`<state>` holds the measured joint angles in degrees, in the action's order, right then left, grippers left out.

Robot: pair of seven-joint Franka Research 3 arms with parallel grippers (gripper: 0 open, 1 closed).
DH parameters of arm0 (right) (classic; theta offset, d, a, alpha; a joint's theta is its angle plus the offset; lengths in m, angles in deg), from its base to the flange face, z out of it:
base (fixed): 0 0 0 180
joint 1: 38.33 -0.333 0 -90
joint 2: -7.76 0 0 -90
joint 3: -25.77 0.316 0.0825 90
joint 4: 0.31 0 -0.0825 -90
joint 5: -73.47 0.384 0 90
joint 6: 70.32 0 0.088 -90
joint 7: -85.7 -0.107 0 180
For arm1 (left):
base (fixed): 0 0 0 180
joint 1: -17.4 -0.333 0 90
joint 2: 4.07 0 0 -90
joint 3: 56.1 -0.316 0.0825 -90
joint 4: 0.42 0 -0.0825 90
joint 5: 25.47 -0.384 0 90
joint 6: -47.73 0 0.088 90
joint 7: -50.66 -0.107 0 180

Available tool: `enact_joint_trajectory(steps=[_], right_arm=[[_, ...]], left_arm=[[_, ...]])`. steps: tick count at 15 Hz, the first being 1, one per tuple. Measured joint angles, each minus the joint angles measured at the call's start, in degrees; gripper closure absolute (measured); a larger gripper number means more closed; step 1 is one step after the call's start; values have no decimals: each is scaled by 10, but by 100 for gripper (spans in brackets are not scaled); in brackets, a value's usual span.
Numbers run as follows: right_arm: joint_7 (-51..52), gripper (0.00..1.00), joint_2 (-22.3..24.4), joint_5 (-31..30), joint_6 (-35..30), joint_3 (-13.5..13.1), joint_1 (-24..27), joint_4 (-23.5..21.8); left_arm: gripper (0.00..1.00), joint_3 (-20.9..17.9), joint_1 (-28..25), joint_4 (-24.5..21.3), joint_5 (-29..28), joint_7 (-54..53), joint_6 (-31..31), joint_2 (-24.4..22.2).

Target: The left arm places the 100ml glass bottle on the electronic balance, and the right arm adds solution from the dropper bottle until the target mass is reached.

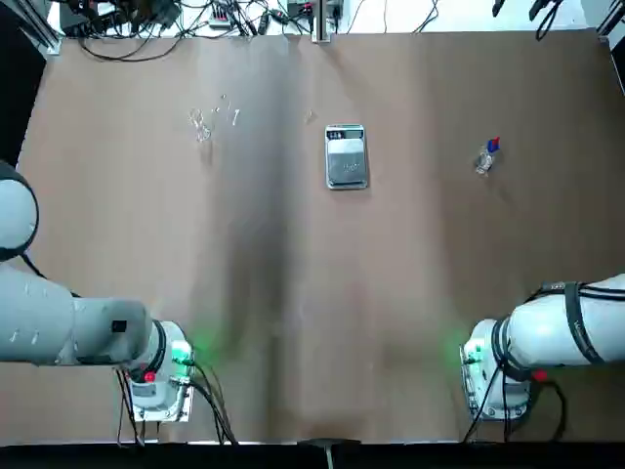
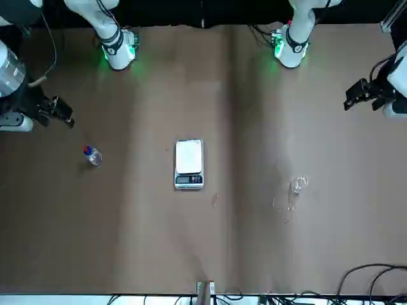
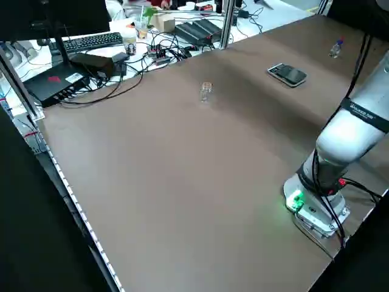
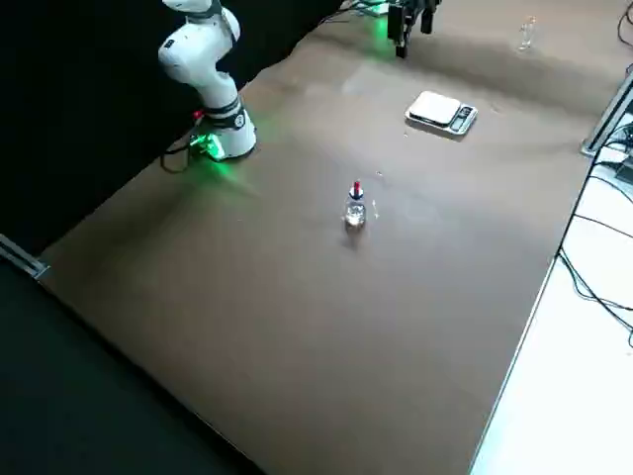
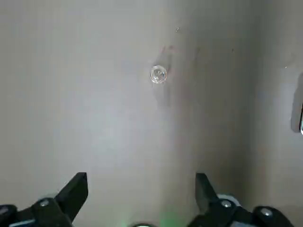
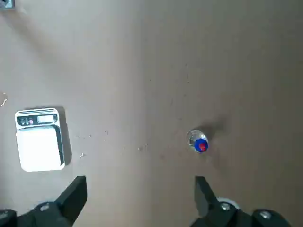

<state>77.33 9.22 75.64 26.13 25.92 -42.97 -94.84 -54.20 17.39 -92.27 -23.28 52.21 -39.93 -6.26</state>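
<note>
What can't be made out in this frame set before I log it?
- Electronic balance display: too small to read in top, front and right wrist views.
- Liquid level in the dropper bottle: too small everywhere.
- Glass bottle: faint against the table; whether it holds anything cannot be told.
- Left gripper and right gripper: partly cut by the wrist pictures' bottom edge.

The top view looks straight down on the bench (image 1: 293, 293), arm bases at its lower edge. The front view faces the robot from across the bench, so the bases sit at its upper edge and sides are mirrored. Both share the electronic balance (image 1: 346, 156) at centre. The left side view and right side view look down diagonally from raised positions at opposite bench ends; each shows the balance and one arm base. Each wrist view looks down from height past its own pincer fingers at the bench surface.
</note>
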Motion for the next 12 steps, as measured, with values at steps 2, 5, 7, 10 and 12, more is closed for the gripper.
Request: enact_joint_trajectory(steps=[2,5,7,10,12], right_arm=[[0,0,0,0,0,-1,1,-6],[0,0,0,0,1,-1,5,-20],[0,0,0,0,1,0,4,-26],[1,0,0,0,3,2,4,-26],[1,0,1,0,10,3,3,-23]], left_arm=[[0,0,0,0,0,0,0,0],[0,0,0,-1,0,0,5,1],[0,-1,0,-3,0,0,-2,13],[0,-2,0,-9,0,0,-52,57],[0,-2,0,-11,0,0,-95,93]])
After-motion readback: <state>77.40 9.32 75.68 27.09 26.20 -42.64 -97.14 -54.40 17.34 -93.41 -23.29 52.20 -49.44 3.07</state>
